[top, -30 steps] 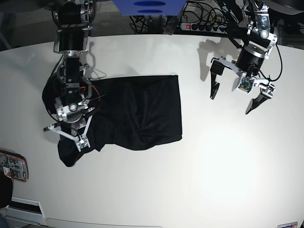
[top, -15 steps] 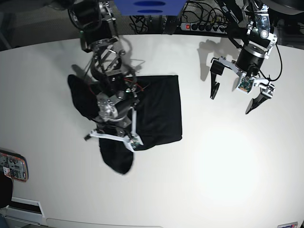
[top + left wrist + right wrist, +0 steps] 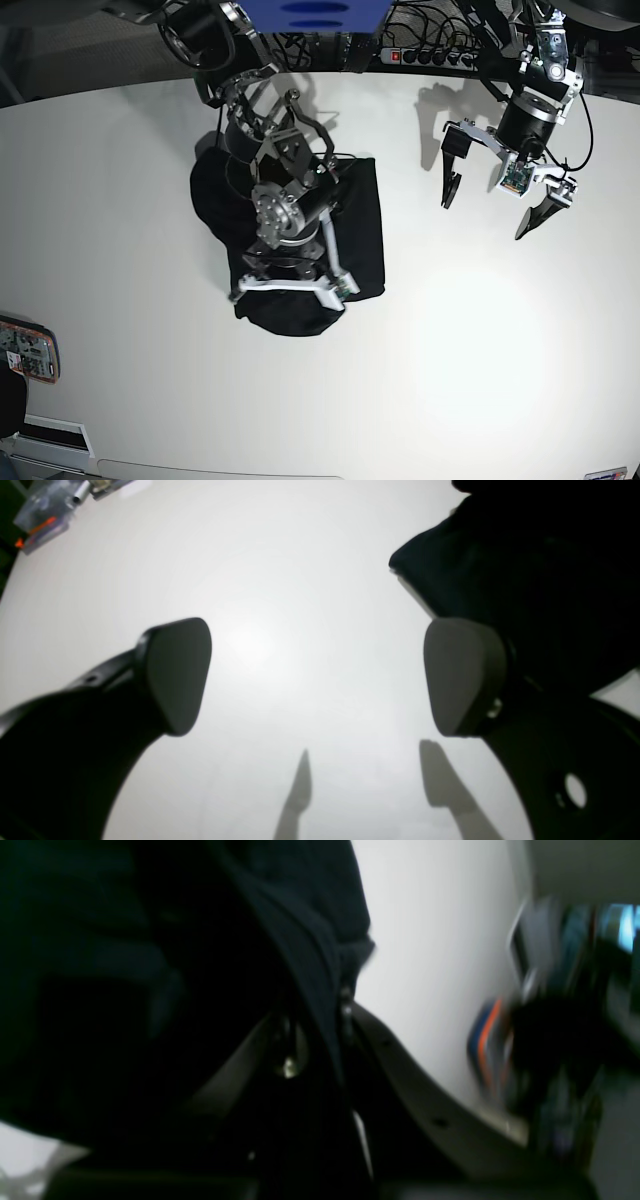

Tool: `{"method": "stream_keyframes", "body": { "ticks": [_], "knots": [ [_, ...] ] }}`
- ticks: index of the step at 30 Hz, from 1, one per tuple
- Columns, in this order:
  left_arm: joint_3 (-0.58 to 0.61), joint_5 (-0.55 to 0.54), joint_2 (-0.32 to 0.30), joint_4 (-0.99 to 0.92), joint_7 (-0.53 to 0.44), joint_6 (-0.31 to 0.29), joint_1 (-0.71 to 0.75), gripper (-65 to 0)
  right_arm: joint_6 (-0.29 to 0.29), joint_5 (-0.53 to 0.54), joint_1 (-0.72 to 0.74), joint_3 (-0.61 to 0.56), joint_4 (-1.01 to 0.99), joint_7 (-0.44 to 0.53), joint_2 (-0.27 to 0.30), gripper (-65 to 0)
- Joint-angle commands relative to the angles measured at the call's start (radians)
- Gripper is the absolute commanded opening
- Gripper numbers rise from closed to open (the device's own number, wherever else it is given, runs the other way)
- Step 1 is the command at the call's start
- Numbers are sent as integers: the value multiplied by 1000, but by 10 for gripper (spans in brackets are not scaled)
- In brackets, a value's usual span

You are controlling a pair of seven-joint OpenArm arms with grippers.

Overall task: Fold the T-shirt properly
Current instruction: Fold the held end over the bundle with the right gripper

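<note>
The black T-shirt (image 3: 365, 230) lies bunched on the white table (image 3: 480, 350), left of centre in the base view. My right gripper (image 3: 290, 283) hangs over its front part, shut on a fold of the cloth. In the right wrist view the dark fabric (image 3: 150, 965) runs pinched between the fingers of the right gripper (image 3: 320, 1040). My left gripper (image 3: 485, 215) hovers open above bare table to the right of the shirt, nothing between its pads (image 3: 177, 675). A corner of the T-shirt (image 3: 540, 555) shows at the upper right of the left wrist view.
A phone-like object (image 3: 25, 350) lies at the table's left edge. A power strip (image 3: 430, 57) and cables run behind the far edge, next to a blue panel (image 3: 310, 12). White tabletop stretches to the front and right.
My right arm has swung to the right, carrying the shirt's left part over the rest of the cloth. The left arm has stayed put, still open.
</note>
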Motion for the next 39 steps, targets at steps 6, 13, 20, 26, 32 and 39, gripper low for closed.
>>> {"method": "stream_keyframes", "body": {
  "ticks": [6, 13, 20, 26, 32, 39],
  "knots": [
    [25, -16, -8, 18, -29, 4, 0, 0, -6, 16, -6, -93, 18, 64, -18, -650],
    [21, -16, -8, 18, -29, 4, 0, 0, -6, 214, -1, -93, -30, 91, -18, -650],
    [22, -16, -8, 18, -29, 4, 0, 0, -87, 264, -6, -93, -185, 283, -17, -650],
    [19, -16, -8, 18, -29, 4, 2, 0, -159, 264, -7, -93, -208, 311, -15, -647],
    [19, -16, -8, 18, -29, 4, 2, 0, -159, 264, -7, -94, -208, 309, -15, -390],
    [19, -16, -9, 18, -29, 4, 0, 0, -159, 264, -7, -100, -149, 322, -14, -206]
  ]
}}
